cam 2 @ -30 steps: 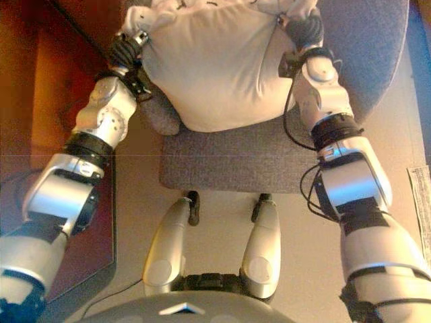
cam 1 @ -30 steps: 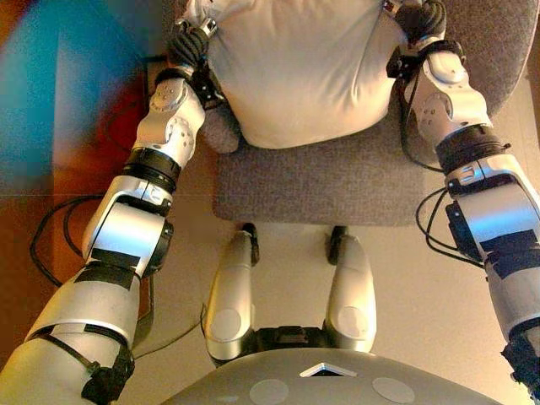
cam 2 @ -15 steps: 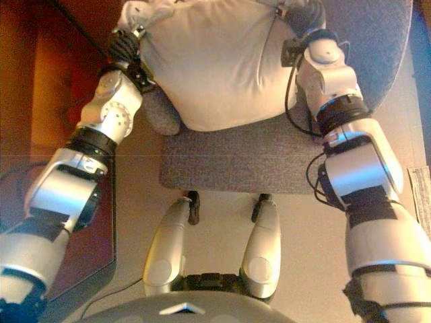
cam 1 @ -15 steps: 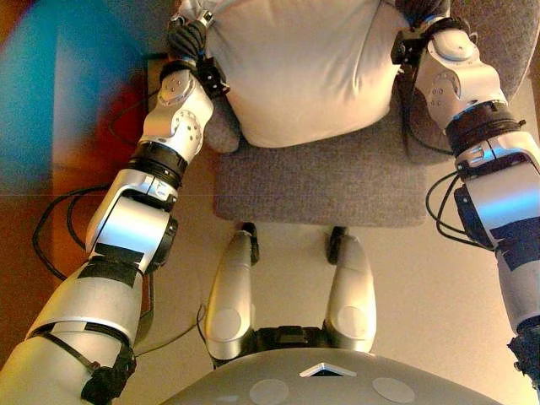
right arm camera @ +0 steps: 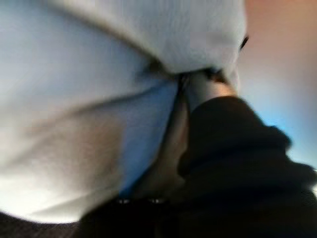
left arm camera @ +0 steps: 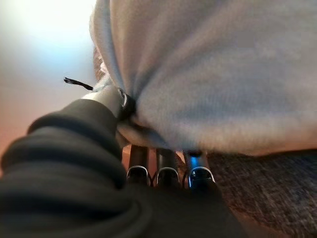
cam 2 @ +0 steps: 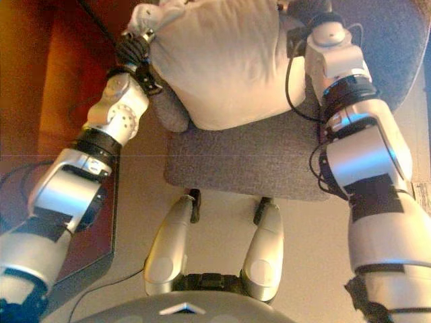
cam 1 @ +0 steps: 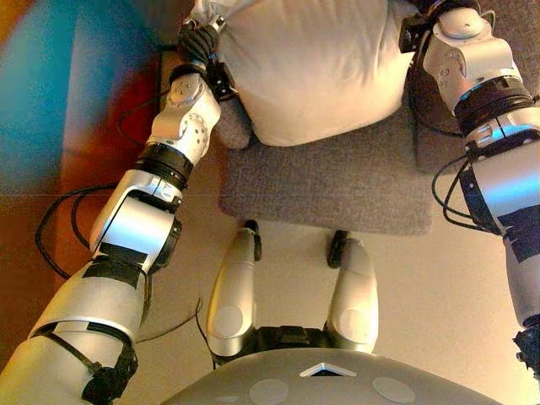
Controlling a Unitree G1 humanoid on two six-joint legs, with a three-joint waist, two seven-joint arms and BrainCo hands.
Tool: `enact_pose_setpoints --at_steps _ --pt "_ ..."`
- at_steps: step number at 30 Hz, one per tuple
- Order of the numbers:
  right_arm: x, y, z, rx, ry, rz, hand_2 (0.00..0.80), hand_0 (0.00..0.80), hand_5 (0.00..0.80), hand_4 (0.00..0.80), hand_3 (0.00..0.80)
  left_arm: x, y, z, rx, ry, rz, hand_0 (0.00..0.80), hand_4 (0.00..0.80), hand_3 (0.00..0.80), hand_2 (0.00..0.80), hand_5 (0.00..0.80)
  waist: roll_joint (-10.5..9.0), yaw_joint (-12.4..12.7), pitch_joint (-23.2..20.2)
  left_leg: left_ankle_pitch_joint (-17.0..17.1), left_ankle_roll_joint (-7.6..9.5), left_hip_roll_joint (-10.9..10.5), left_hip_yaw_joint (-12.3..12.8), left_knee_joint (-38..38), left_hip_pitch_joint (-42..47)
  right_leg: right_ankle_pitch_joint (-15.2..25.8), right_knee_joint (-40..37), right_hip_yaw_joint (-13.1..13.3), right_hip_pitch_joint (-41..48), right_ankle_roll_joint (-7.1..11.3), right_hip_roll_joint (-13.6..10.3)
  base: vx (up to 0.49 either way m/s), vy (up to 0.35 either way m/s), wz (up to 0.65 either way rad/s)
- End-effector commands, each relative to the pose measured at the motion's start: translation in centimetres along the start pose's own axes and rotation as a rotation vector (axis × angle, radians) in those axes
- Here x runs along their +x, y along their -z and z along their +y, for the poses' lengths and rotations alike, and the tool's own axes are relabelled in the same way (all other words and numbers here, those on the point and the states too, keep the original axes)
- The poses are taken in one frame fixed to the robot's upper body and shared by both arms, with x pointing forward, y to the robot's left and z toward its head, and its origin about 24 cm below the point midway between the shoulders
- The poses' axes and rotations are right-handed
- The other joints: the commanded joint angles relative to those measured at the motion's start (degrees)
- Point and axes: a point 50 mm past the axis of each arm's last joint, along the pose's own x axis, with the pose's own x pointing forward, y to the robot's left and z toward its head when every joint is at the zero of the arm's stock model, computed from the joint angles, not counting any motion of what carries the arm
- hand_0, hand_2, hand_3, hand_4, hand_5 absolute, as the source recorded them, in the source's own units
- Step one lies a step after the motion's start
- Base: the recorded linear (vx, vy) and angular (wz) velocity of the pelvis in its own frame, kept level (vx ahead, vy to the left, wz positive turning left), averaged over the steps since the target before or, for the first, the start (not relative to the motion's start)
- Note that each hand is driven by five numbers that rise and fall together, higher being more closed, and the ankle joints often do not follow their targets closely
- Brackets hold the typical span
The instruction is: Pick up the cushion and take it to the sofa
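A large cream cushion (cam 1: 312, 67) hangs between my two hands over a grey upholstered seat (cam 1: 337, 186). My left hand (cam 1: 198, 40) grips the cushion's left edge. In the left wrist view its thumb (left arm camera: 106, 99) digs into the fabric (left arm camera: 213, 74) while its fingers (left arm camera: 166, 166) curl beneath. My right hand (cam 2: 306, 10) holds the opposite edge. The right wrist view shows its thumb (right arm camera: 198, 89) pressed into a fold of the cushion (right arm camera: 99, 99). The cushion's lower edge sits just over the seat; whether it touches is unclear.
A grey rounded pad (cam 2: 172, 114) lies at the seat's left edge, under the cushion. Dark reddish-brown furniture (cam 2: 54, 101) runs along the left. Beige floor (cam 1: 439, 287) lies in front of the seat, with a sheet of paper (cam 2: 423, 195) at the far right.
Both arms have moved slightly, shifting the cushion a little over the seat. The view has shifted slightly.
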Motion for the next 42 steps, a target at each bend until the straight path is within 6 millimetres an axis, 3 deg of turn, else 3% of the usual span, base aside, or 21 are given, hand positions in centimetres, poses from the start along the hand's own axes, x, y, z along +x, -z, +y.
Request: enact_pose_setpoints --at_steps 1,2,14,27,35,39,42 --pt "0.0 -3.2 1.2 0.028 0.049 -0.079 0.0 0.0 0.0 0.0 0.0 0.6 -4.8 -1.8 -0.007 0.009 -0.138 0.0 0.0 0.0 0.0 0.0 0.42 2.8 -1.1 -1.4 -3.28 2.1 1.1 -5.4 3.4 0.0 -2.7 0.0 1.3 2.05 -0.1 -0.083 0.032 0.06" --pt "0.0 -3.3 0.9 0.04 0.077 -0.083 0.0 0.0 0.0 0.0 0.0 0.7 -5.1 -1.7 -0.011 -0.007 -0.149 0.0 0.0 0.0 0.0 0.0 0.42 2.7 -1.0 0.5 -3.03 2.0 1.4 -6.2 2.9 1.6 -3.7 -0.3 1.0 1.62 -0.3 -0.088 0.028 0.05" --pt "-0.2 -4.0 -1.9 -0.021 0.284 -0.155 0.0 0.0 0.0 0.0 0.0 1.1 -7.6 1.6 0.034 -0.175 -0.233 0.0 0.0 0.0 0.0 0.0 0.65 2.0 -2.9 2.6 -3.33 2.4 1.8 -11.7 6.8 3.1 -9.4 -1.1 4.4 1.82 -0.2 0.004 -0.006 0.01" --pt "-0.8 -3.5 -4.6 -0.015 0.401 -0.185 0.0 0.0 0.0 0.0 0.0 0.8 -8.2 6.2 0.103 -0.257 -0.267 0.0 0.0 0.0 0.0 0.0 -1.18 1.4 -8.9 4.8 -3.01 2.4 1.9 -20.0 16.2 4.8 -19.9 -2.9 15.1 1.65 1.3 0.095 -0.052 -0.02" --pt "-1.7 0.0 -8.8 0.047 0.449 -0.116 0.0 0.0 0.0 0.0 0.0 -0.2 -6.8 8.5 0.166 -0.194 -0.249 0.0 0.0 0.0 0.0 0.0 -1.31 1.4 -15.1 7.6 -3.86 3.3 3.7 -31.0 26.4 6.0 -30.6 -5.5 26.3 1.1 4.7 0.185 -0.034 0.04" --pt "-2.1 1.2 -9.6 0.092 0.47 -0.113 0.0 0.0 0.0 0.0 0.0 -0.7 -5.5 9.0 0.12 -0.172 -0.224 0.0 0.0 0.0 0.0 0.0 -1.3 1.3 -16.9 7.5 -4.1 3.6 4.3 -32.1 28.9 5.9 -32.3 -5.8 29.0 0.91 5.3 0.144 -0.013 0.04" --pt "-2.8 3.2 -9.2 0.131 0.423 -0.114 0.0 0.0 0.0 0.0 0.0 -1.7 -3.2 9.2 0.068 -0.111 -0.174 0.0 0.0 0.0 0.0 0.0 -1.43 1.2 -18.6 7.0 -3.94 3.7 4.7 -32.6 30.7 5.7 -32.9 -6.0 30.9 0.89 5.3 0.13 -0.013 0.04"
